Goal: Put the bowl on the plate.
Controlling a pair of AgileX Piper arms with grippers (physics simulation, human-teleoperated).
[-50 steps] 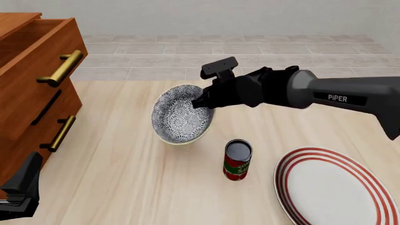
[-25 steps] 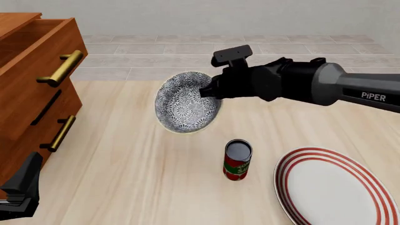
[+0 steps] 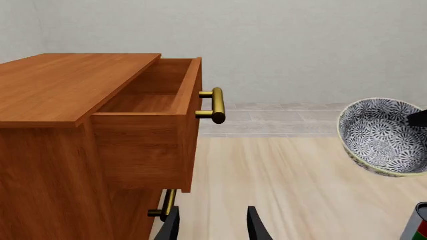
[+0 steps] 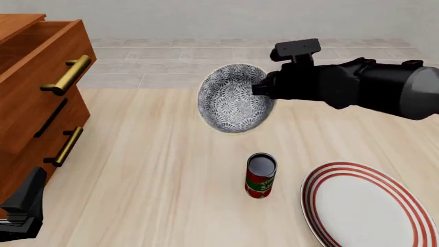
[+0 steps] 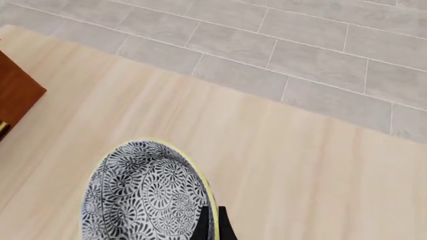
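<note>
Front view: bowl (image 4: pixel 232 100) in right claw (image 4: pixel 264 88) (tilted)

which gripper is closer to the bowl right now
Right. The right gripper pinches the rim of the bowl, held tilted above the table; the left gripper sits far off by the dresser.

Matte black right arm (image 4: pixel 357 90), rounded dark-grey casing, small boxy camera mount on top.

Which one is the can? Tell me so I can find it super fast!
Start at the big white plate with red rings, near the table's front right corner. Just left of it stands the can, upright and alone. It is small, red and green with a dark top, far narrower than the patterned bowl held up behind it.
</note>
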